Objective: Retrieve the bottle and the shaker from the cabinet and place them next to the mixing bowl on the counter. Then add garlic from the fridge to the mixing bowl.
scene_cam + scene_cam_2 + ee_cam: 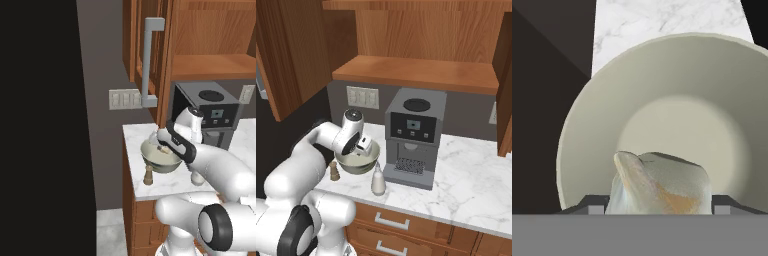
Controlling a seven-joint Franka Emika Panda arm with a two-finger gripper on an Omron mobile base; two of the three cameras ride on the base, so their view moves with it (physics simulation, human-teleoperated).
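1. One gripper is closed on the garlic, directly over the mixing bowl.
2. The shaker and the bottle stand on the bench on opposite sides of the bowl below the gripper.

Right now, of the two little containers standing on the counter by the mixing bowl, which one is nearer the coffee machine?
The white bottle: it stands right beside the coffee machine. The brown shaker stands on the bowl's other side.
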